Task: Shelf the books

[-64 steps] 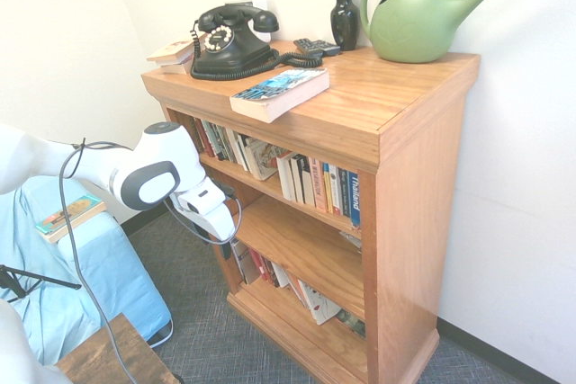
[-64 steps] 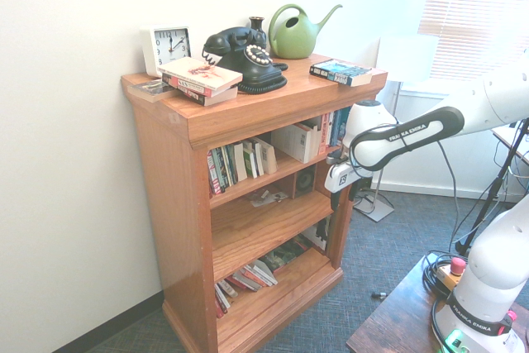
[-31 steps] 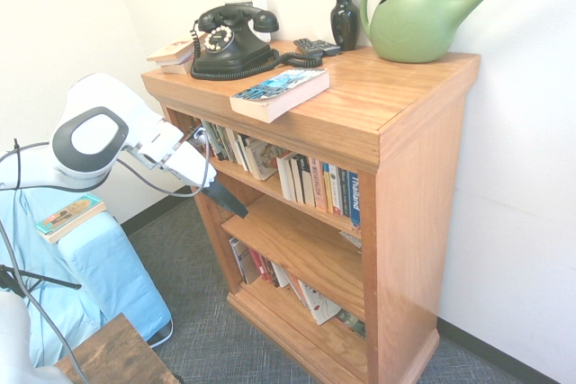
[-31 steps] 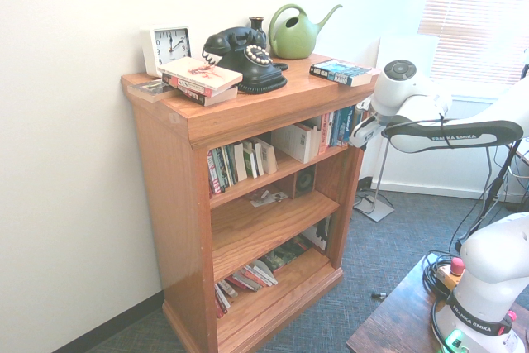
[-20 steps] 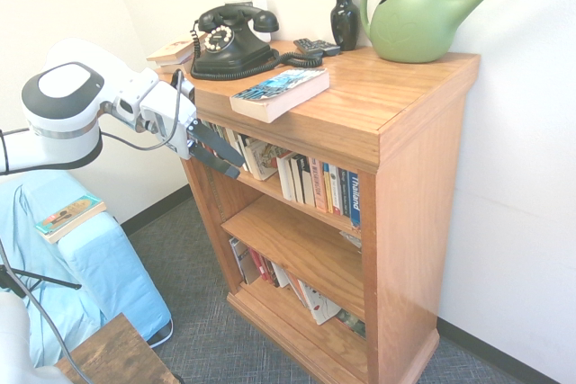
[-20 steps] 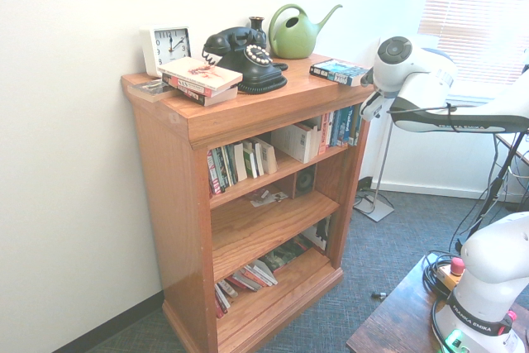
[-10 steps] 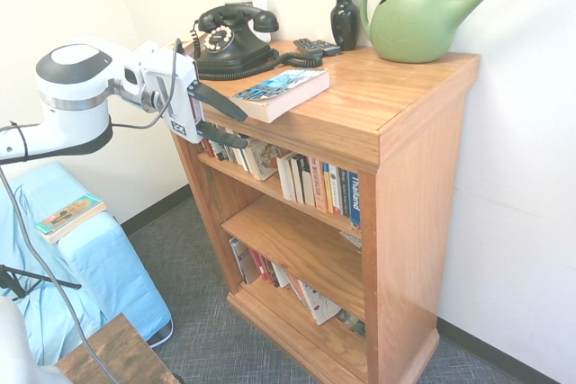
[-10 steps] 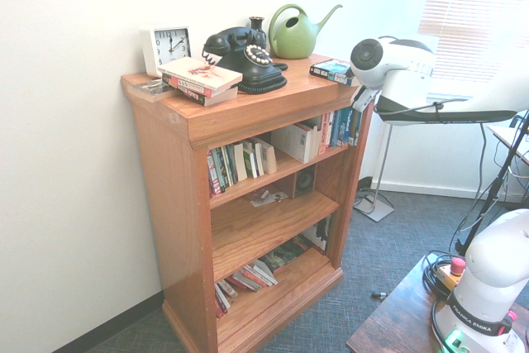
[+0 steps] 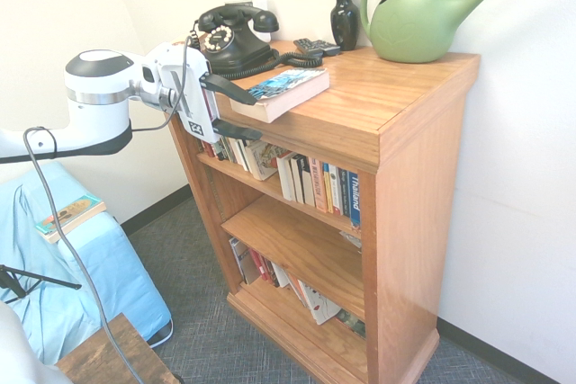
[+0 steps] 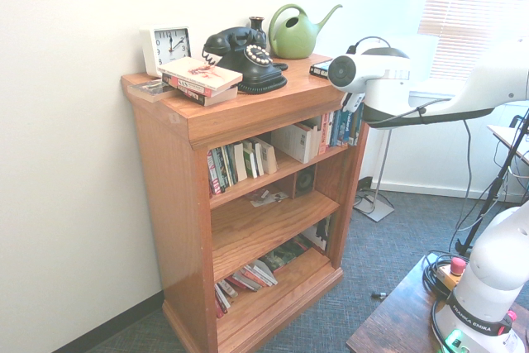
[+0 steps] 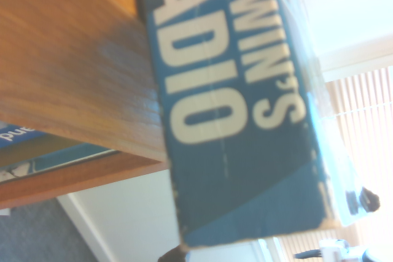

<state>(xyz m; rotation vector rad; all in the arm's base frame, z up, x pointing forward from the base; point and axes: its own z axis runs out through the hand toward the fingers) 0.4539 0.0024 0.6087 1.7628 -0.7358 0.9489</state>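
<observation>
- The wooden bookcase [image 9: 409, 195] stands upright, with books in rows on its upper shelf [image 9: 310, 201] and leaning books on its bottom shelf [image 9: 288, 312]
- The white arm [image 9: 99, 110] reaches in from the left in the first exterior view, and from the right in the second
- A blue cover [image 9: 117, 258] lies at the left in the first exterior view, with a picture-covered book [image 9: 70, 217] flat on it
- The green watering can [image 9: 414, 24] is on the bookcase top, at the right in the first exterior view; the black telephone [image 9: 236, 42] is further left
- The tool [image 9: 256, 118] is wide and holds nothing, its fingers one above the other near the paperback's left end in the first exterior view; contact, if any, I cannot tell
- The white clock [image 10: 168, 50] stands at the far left of the top in the second exterior view, behind stacked books [image 10: 201, 80]
- The thick paperback [image 9: 281, 93] lies flat at the top's front edge; its spine reads "RADIO" in the wrist view
- The dark vase [image 9: 345, 20] stands between telephone and watering can, beside the remote [image 9: 317, 47]
</observation>
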